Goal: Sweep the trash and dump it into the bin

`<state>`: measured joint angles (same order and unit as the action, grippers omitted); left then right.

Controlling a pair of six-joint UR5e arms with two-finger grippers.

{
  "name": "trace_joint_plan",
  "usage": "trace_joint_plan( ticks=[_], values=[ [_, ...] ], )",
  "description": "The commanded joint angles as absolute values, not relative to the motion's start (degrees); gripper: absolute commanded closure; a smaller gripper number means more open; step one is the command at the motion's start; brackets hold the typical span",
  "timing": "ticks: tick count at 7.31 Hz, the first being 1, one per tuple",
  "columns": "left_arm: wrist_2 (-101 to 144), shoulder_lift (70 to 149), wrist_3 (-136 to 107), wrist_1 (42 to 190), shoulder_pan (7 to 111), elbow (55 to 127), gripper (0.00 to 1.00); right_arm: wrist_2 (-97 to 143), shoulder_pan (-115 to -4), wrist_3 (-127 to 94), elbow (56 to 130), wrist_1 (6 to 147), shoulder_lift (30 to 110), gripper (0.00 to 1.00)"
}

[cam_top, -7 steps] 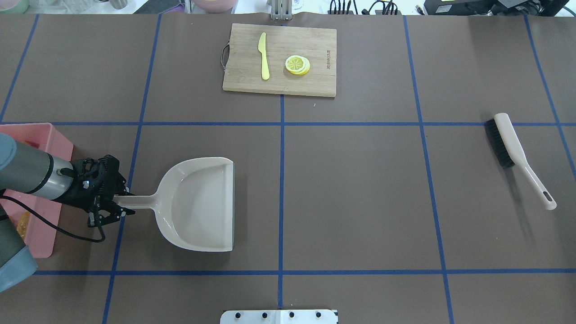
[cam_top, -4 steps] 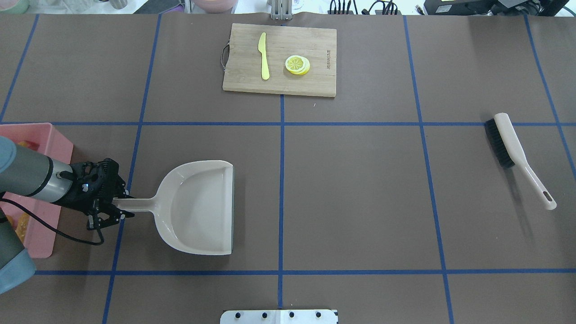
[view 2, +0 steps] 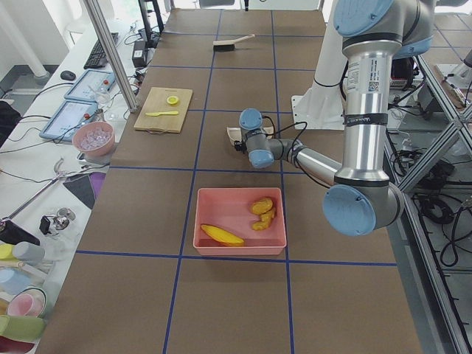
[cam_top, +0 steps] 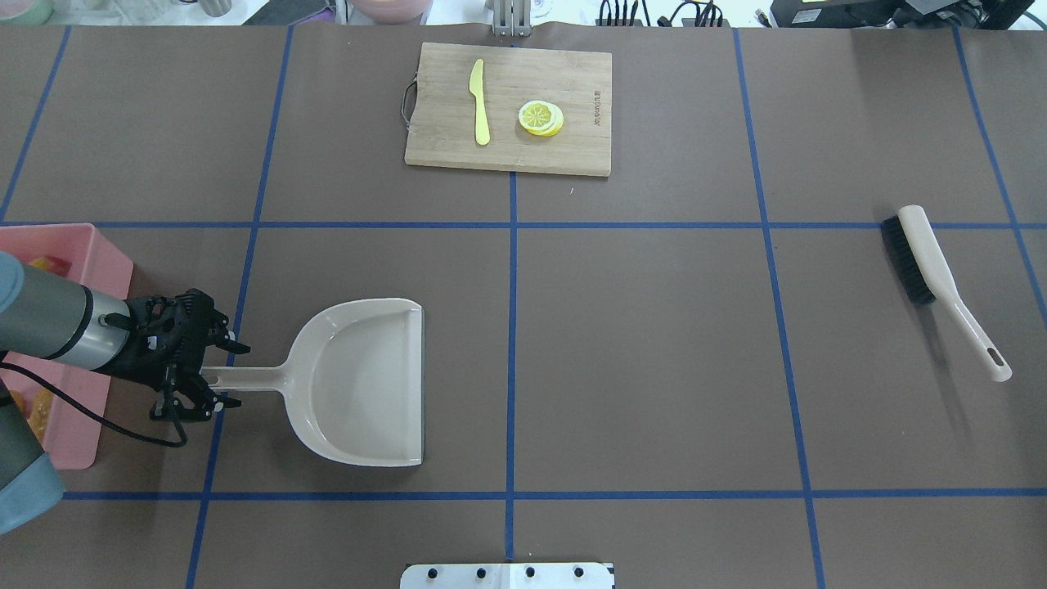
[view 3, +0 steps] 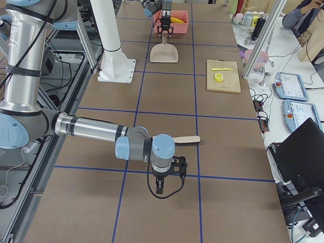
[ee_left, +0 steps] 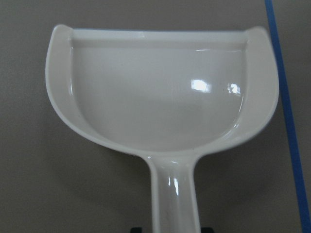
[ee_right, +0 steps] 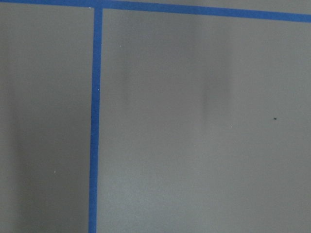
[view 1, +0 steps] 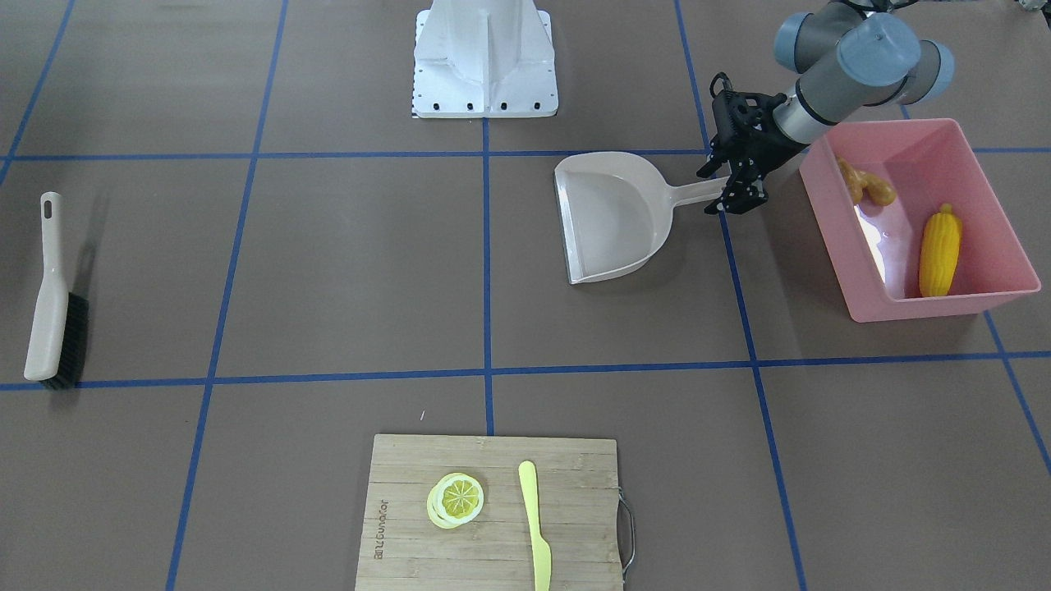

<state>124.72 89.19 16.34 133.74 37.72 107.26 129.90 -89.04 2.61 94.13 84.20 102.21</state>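
Note:
The beige dustpan (cam_top: 368, 384) lies flat and empty on the table, also in the left wrist view (ee_left: 155, 97). My left gripper (cam_top: 240, 376) is open, one finger on each side of the handle's end with gaps showing; it also shows in the front view (view 1: 713, 192). Beside it stands the pink bin (view 1: 944, 302), holding the yellow corn cob (view 1: 938, 250) and the tan ginger root (view 1: 866, 187). I cannot make out the potato. My right gripper (view 3: 162, 188) hangs low over bare table near the brush; it is open.
The brush (cam_top: 932, 270) lies on the right side of the table. A wooden cutting board (cam_top: 572, 82) at the far middle carries a pale yellow knife (cam_top: 479, 102) and a lemon slice (cam_top: 541, 117). The robot's base plate (cam_top: 507, 575) is at the near edge.
The dustpan has come down flat onto the table, a little nearer the robot. My left gripper's fingers have spread apart off the handle and the wrist has drawn back slightly.

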Motion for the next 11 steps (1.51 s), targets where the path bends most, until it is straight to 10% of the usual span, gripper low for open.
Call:
trace_joint_plan(
  ticks=[1,11],
  values=[
    [124.7,87.1,16.3,133.9,38.1,109.9,0.01,129.9,-89.0,2.6,94.1,84.2,102.2,0.00],
    [124.2,84.9,-0.6,98.9,75.8,117.2,0.01,129.9,-89.0,2.6,94.0,84.3,101.9,0.00]
  ],
)
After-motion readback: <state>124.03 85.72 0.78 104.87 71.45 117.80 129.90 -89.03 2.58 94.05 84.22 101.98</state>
